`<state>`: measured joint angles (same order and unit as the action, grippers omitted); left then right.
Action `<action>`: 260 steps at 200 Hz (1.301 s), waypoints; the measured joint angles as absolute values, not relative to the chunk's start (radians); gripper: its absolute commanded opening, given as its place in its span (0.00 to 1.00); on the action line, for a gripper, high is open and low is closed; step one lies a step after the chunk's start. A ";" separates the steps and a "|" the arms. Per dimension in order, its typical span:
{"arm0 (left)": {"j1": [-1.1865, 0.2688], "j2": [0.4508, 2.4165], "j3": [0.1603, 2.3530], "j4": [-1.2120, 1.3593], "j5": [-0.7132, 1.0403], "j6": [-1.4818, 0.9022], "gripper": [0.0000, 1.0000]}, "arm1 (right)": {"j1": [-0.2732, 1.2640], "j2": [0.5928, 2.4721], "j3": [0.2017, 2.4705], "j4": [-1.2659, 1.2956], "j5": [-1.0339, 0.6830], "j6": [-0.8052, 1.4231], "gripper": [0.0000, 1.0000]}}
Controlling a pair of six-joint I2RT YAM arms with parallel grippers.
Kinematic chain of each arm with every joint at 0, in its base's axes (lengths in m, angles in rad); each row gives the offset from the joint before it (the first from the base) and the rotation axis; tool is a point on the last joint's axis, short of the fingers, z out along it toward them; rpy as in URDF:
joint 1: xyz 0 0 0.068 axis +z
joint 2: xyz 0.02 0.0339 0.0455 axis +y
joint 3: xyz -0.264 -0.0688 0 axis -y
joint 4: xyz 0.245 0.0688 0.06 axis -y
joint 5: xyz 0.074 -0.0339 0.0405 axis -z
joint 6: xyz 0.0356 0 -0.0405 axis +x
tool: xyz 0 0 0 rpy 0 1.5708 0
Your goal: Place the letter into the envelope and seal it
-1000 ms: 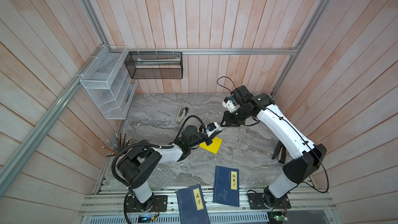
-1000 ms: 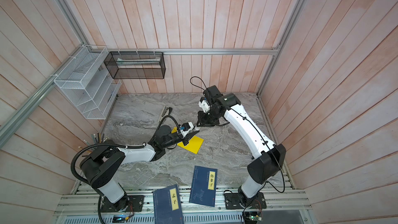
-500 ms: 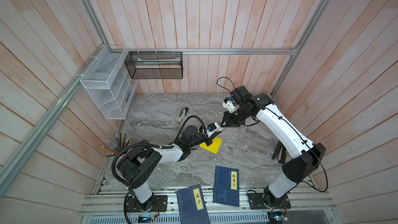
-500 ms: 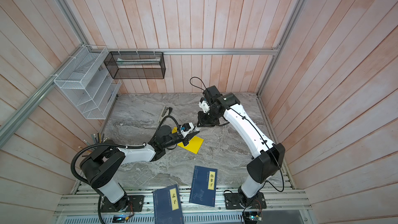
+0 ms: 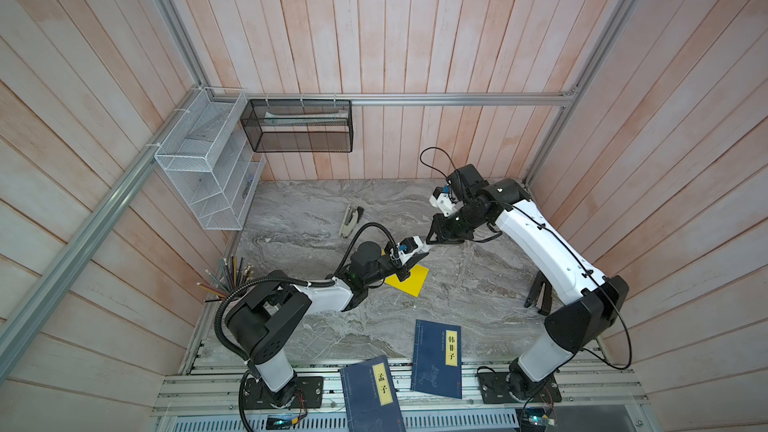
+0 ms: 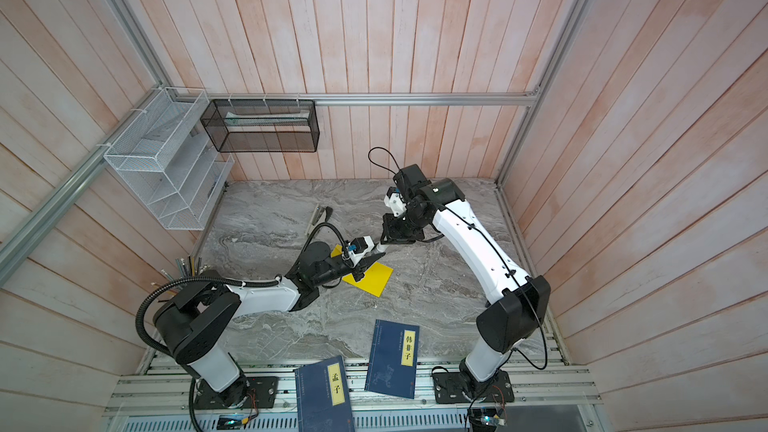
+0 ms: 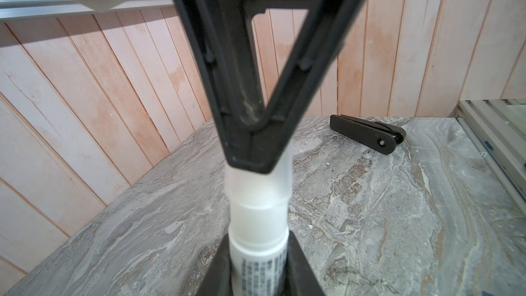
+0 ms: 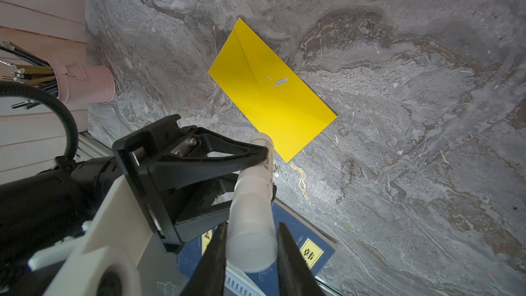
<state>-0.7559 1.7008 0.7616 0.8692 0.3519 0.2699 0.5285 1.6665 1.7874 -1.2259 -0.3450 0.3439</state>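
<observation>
Item: glue stick (image 8: 253, 195), held both ends.
Your left gripper (image 7: 259, 254) clamps its body, right gripper (image 8: 253, 230) its cap; envelope (image 8: 270, 92) lies flat nearby.

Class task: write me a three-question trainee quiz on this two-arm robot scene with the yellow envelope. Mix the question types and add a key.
1. True or false: the envelope is lifted off the table.
2. Multiple choice: what do the left gripper and the right gripper grip between them? A a pencil; B a glue stick; C a stapler.
3. Short answer: how many dark blue books lie near the table's front edge?

Key: 1 false, it lies flat on the table; 2 B; 3 two.
</observation>
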 measured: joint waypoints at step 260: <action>-0.756 1.688 0.761 0.808 0.347 0.269 0.00 | 0.594 1.734 1.798 -1.235 -0.240 0.353 0.29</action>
